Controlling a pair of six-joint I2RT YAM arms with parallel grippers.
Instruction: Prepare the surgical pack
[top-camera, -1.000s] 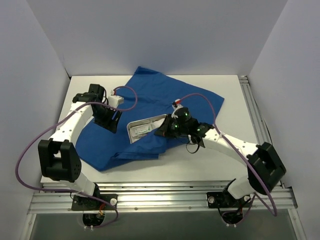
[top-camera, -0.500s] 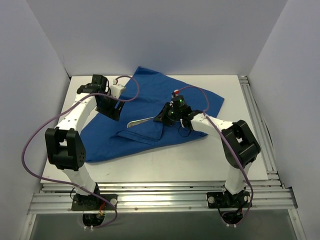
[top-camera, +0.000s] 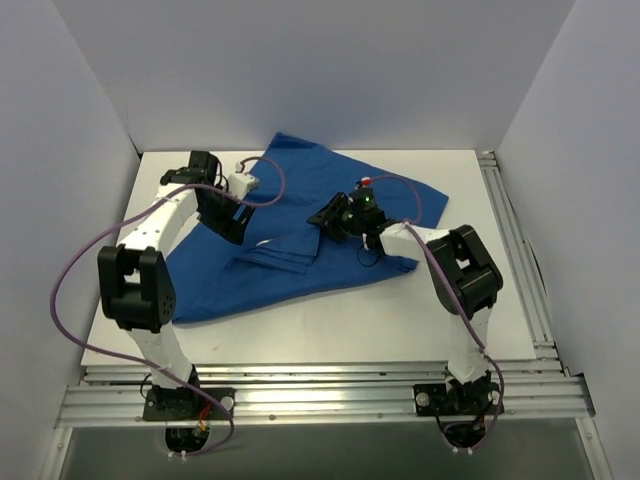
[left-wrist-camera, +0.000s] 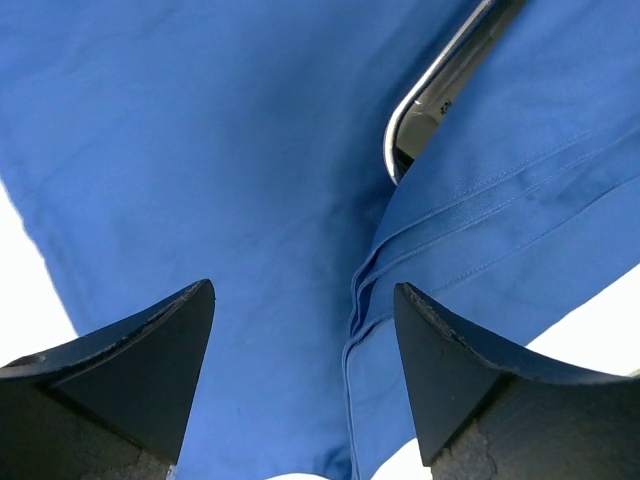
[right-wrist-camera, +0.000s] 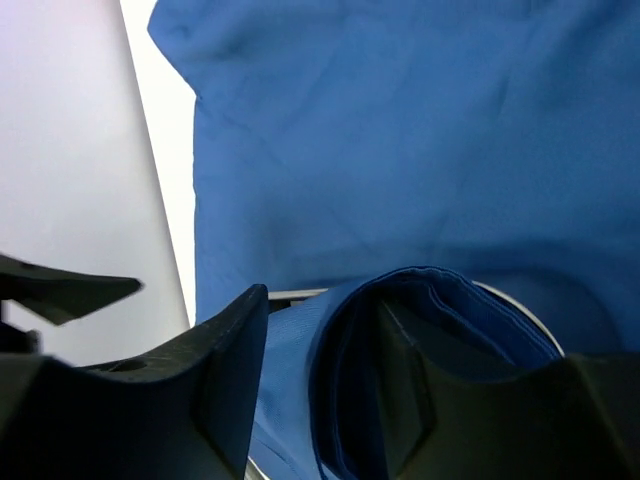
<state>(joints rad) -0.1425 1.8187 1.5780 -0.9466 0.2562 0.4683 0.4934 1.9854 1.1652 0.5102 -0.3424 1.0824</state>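
As the overhead camera shows it, one royal-blue drape (top-camera: 300, 190) lies spread on the white table (top-camera: 330, 320), with two arms reaching over it. The left claw (top-camera: 235, 222) hangs above the drape's left part. The right claw (top-camera: 325, 217) sits at the middle of the cloth, and one folded flap of drape runs from its tips toward the left claw.

Left wrist view: the two dark fingers (left-wrist-camera: 130, 370) stand wide apart with nothing between them, so this claw is released. Blue cloth fills the gap below. Ahead of the claw and to its right, one steel tray (left-wrist-camera: 420, 115) shows a single rounded corner. The rest of the tray lies under the flap, whose stitched hem runs from that corner back between the fingers. Something pale lies inside the tray, but what it is cannot be told.

Right wrist view: the two fingers (right-wrist-camera: 225, 370) are opening around one rolled fold of the drape. Just past the tips, the tray's thin bright rim shows on either side of the fold. Beyond it lies flat drape, and a strip of table shows to the left.
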